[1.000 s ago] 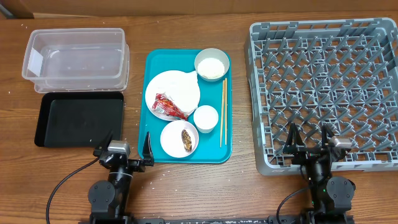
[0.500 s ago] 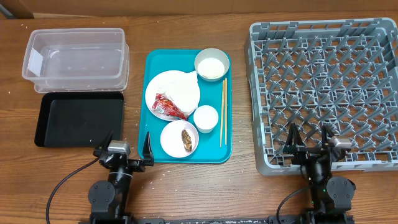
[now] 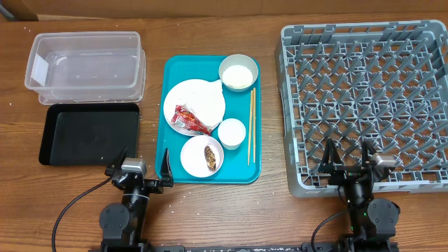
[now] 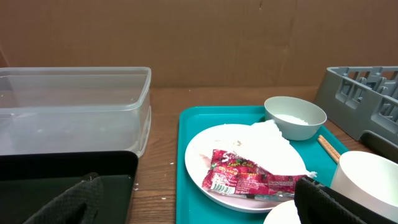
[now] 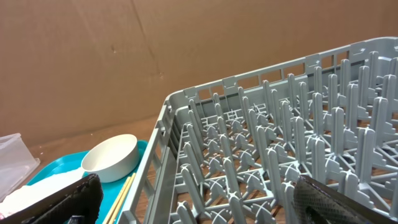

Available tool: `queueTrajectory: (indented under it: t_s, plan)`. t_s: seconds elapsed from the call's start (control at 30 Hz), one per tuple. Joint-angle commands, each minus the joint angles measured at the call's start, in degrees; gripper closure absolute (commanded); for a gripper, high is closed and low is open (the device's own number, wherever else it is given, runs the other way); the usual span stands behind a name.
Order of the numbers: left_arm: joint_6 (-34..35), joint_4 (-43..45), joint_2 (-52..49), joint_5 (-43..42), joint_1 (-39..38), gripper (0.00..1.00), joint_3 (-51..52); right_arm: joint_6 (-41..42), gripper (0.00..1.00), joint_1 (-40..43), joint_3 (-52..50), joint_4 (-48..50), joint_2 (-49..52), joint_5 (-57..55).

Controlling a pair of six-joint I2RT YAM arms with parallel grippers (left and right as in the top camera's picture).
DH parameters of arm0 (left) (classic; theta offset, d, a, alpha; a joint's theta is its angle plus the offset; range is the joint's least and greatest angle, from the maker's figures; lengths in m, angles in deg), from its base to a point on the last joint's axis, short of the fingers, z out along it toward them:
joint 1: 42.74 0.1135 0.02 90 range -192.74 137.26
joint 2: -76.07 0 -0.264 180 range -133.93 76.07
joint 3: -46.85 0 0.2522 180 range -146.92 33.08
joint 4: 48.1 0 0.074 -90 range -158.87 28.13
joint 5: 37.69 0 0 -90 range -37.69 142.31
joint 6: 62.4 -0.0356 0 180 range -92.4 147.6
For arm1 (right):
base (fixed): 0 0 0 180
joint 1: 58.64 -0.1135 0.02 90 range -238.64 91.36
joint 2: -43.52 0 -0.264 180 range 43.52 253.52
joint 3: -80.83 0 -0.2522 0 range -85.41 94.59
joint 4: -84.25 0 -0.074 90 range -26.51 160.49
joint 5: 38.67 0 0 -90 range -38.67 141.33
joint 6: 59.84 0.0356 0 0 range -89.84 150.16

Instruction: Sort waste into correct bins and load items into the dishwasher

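On the teal serving tray, a red-and-white wrapper (image 3: 191, 119) and crumpled white paper (image 3: 208, 100) lie on a large white plate (image 3: 183, 96). A smaller plate (image 3: 195, 155) carries a brown lump (image 3: 209, 155). Beside them are a white cup (image 3: 232, 131), a bowl (image 3: 239, 72) with rice and the chopsticks (image 3: 251, 126). The clear tub (image 3: 84, 66) and black tray (image 3: 89, 133) sit at the left. At the right stands the grey rack (image 3: 364, 98). My left gripper (image 3: 141, 162) is open near the front, between the black tray and the teal tray. My right gripper (image 3: 347, 157) is open over the rack's front edge. Both are empty.
The teal serving tray (image 3: 177, 171) lies mid-table between the bins and the rack. A brown cardboard wall (image 4: 199, 37) closes off the back. Bare wooden tabletop (image 3: 231, 210) runs along the front, around the two arm bases.
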Motion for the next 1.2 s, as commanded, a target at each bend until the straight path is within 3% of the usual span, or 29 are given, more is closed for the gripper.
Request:
queueTrajectory:
  t_s: [0.0, 0.3, 0.43, 0.67, 0.87, 1.03, 1.17]
  plan:
    - [-0.68, 0.02, 0.63, -0.24, 0.66, 0.00, 0.24, 0.09, 0.00, -0.26, -0.59, 0.44, -0.57, 0.11]
    - [-0.63, 0.28, 0.63, -0.11, 0.66, 0.00, 0.24, 0.04, 0.00, -0.26, -0.57, 0.59, -0.55, -0.94]
    - [-0.68, 2.36, 0.63, -4.85, 0.57, 0.00, 0.24, 0.04, 0.00, -0.26, -0.55, 0.83, -0.55, 2.08]
    - [-0.33, 2.23, 0.63, -4.98, 0.57, 0.00, 0.24, 0.02, 0.00, -0.26, -0.35, 1.66, -0.55, 5.95]
    - [1.07, 1.62, -0.63, -5.01, 0.57, 0.00, -0.11, -0.02, 0.00, -0.26, 4.87, -2.97, -0.48, 5.95]
    - [1.51, 1.03, -5.20, -4.17, 0.57, 0.00, -6.23, -0.04, 0.00, -0.26, 12.11, -8.39, 1.51, 6.01]
    - [1.49, 0.87, -14.73, -3.23, 0.57, 0.00, -15.72, -0.31, 0.00, -0.26, 19.21, -13.27, 5.40, 5.99]
